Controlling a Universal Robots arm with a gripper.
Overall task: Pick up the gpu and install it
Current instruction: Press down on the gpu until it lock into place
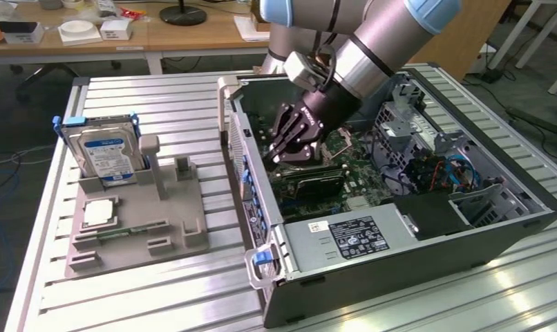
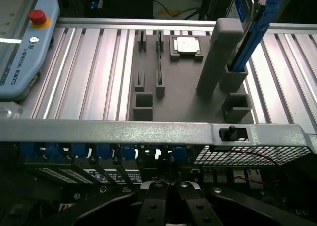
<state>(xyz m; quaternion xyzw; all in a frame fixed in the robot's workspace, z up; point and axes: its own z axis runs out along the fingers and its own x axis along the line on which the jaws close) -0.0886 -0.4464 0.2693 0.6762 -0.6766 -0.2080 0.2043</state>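
The claw (image 2: pixel 168 206) is seen pressed together, lowered inside the computer case (image 1: pixel 463 232) above the motherboard (image 1: pixel 352 173). No gpu can be made out in its grip. Nearby board components could be struck if the descent is misjudged.

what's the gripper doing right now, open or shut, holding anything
gripper: shut, down inside the open computer case over the motherboard; it holds nothing.

Ribbed brushed aluminium table (image 1: pixel 168 97), matt grey plastic fixture (image 1: pixel 140 235), painted steel computer case (image 1: pixel 426 270)
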